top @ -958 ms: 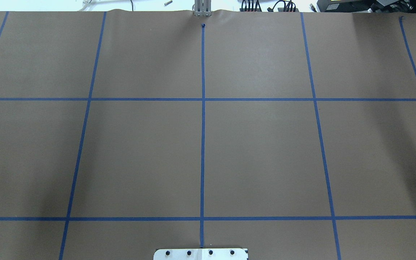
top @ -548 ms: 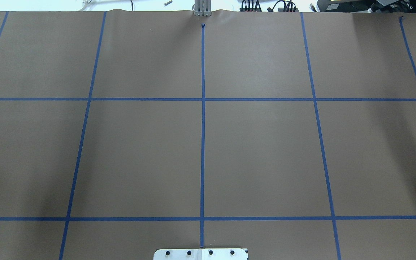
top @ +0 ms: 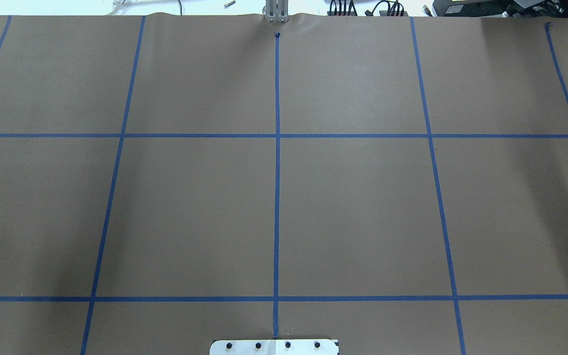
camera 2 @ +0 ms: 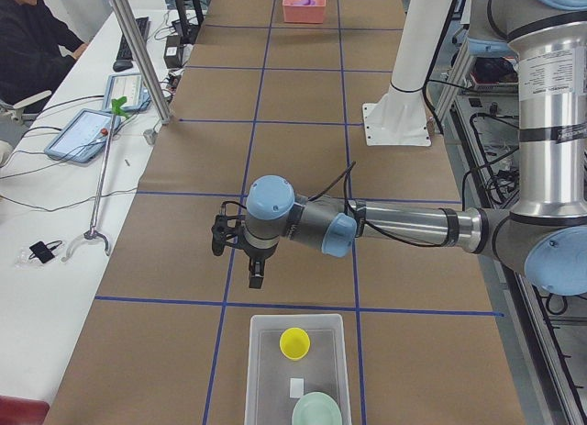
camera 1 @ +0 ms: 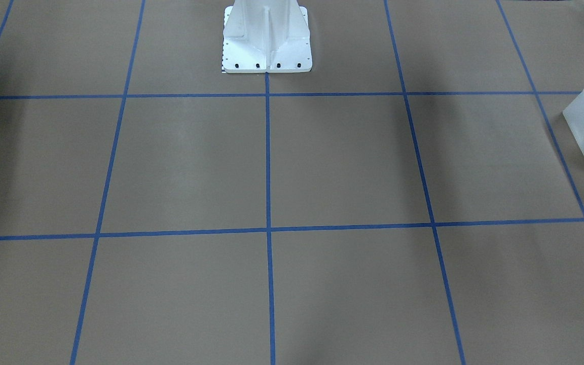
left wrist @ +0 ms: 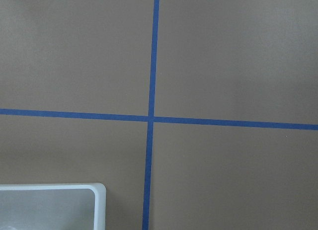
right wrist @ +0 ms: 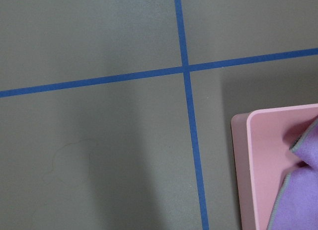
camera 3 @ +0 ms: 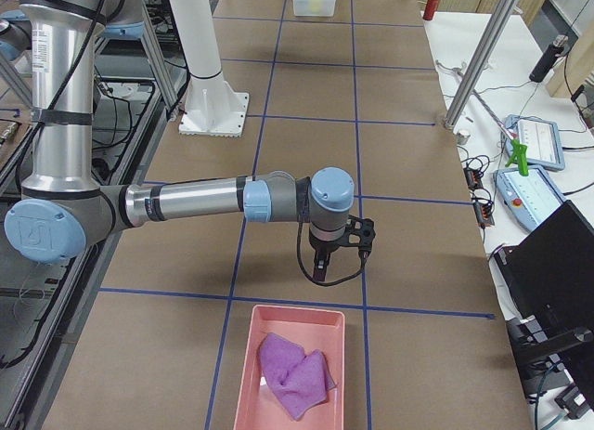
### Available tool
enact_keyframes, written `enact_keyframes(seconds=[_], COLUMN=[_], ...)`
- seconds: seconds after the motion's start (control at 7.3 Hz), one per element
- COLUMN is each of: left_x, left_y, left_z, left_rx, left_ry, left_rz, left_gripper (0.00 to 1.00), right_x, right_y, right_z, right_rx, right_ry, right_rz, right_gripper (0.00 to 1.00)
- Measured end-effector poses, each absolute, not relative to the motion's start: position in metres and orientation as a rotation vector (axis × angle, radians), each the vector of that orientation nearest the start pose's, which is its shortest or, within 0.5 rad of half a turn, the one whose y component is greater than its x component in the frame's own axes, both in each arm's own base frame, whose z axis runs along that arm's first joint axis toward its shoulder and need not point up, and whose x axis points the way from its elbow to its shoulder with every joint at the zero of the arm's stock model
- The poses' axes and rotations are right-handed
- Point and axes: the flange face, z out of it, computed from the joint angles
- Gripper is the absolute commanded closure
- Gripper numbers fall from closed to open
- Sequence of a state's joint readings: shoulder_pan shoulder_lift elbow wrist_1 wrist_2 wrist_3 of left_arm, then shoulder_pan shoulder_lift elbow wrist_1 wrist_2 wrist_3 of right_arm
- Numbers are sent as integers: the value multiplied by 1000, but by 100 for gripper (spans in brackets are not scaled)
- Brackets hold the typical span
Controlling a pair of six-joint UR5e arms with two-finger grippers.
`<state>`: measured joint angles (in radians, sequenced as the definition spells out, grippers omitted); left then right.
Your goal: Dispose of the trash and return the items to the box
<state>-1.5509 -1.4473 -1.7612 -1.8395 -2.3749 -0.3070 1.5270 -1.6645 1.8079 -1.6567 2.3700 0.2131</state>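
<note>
Bright, even overhead light casts soft, broad shadows on the brown paper (top: 363, 222); focus is sharp.

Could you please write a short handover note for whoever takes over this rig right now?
Left tool: hangs over the table just short of the box. It seems to carry nothing. It is open.
Right tool: hangs near the pink tray. It is open and seems to carry nothing too.
Things: yellow cup and mint-green bowl sit in the box. The purple cloth lies in the pink tray.
Done: apparently all of it, trash binned and items boxed.
Left: probably only parking the arms.
</note>
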Motion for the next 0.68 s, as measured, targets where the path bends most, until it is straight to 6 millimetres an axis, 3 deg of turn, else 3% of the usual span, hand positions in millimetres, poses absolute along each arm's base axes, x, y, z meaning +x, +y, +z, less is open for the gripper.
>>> enact_keyframes(seconds=[0.68], left_x=[-53], left_y=[-452], left_z=[609], left_rx=[149], left_ry=[828], left_rz=[-151], left_gripper=[2], right_x=[45], right_y=[-455], right_z=[609], right_rx=[-74], right_ry=[-796], right_rz=[152], right_gripper=[0])
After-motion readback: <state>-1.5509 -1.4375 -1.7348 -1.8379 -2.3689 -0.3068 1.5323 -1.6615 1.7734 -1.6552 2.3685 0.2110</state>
